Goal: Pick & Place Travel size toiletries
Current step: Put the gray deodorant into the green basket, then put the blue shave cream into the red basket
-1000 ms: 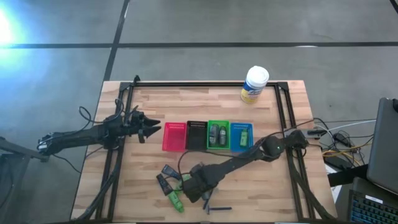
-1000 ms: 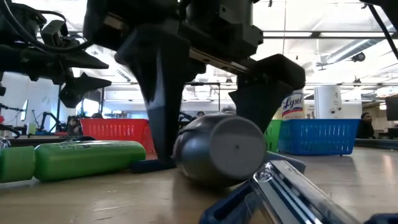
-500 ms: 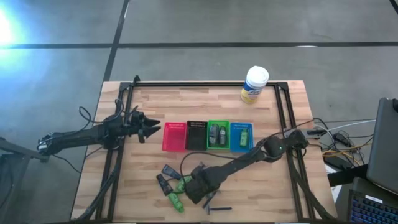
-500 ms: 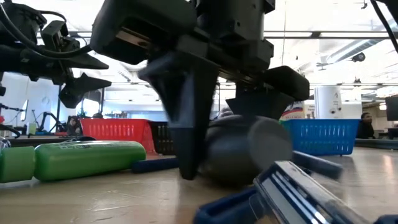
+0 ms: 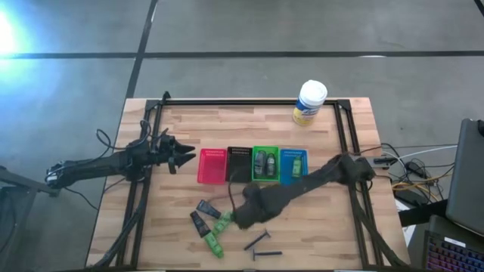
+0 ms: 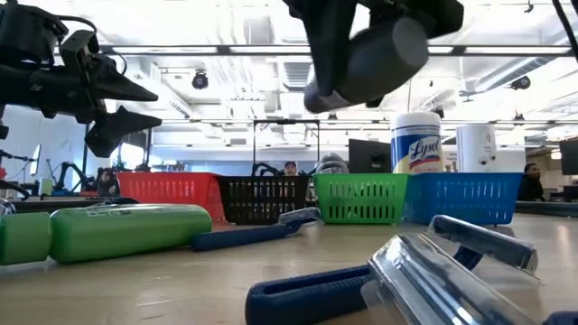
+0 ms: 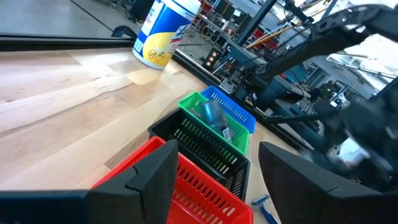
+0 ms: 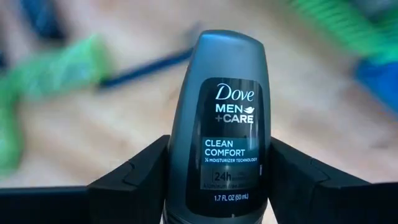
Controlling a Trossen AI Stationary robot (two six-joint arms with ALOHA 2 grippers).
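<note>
left gripper: hanging over the bench's left side, just left of the red bin; fingers standing apart, nothing between them; waiting.

loose toiletries: green tubes and black tubes lying near the front edge, left of centre; two razors lying just right of them, nearer the front edge.

right gripper: hanging above the bench between that pile and the bin row; fingers clamping a grey Dove Men+Care roll-on bottle by its two sides. In the low view the bottle is riding clear of the wood, well above bin-rim height.

bottle axis: running crosswise to the fingers; tilting in the low view, not upright.

bins: red, black bin, green bin, blue bin sitting in one row across the bench centre, left to right.

green bin contents: already holding two grey bottles, so I'm reading it as the likely target.

key relation: the green bin is lying toward the back edge and slightly right of the right gripper, near; the right arm is much the nearer one and is already carrying.

next move, my call: carrying back and right until the bottle is over the green bin, then releasing; the bottle's long axis should be lining up with the bin's long side, front-to-back.

risk: the neighbouring black and blue bins are touching the green one, so sideways drift is costing the right compartment.

canister: standing near the back edge, right of centre; not involved.
</note>
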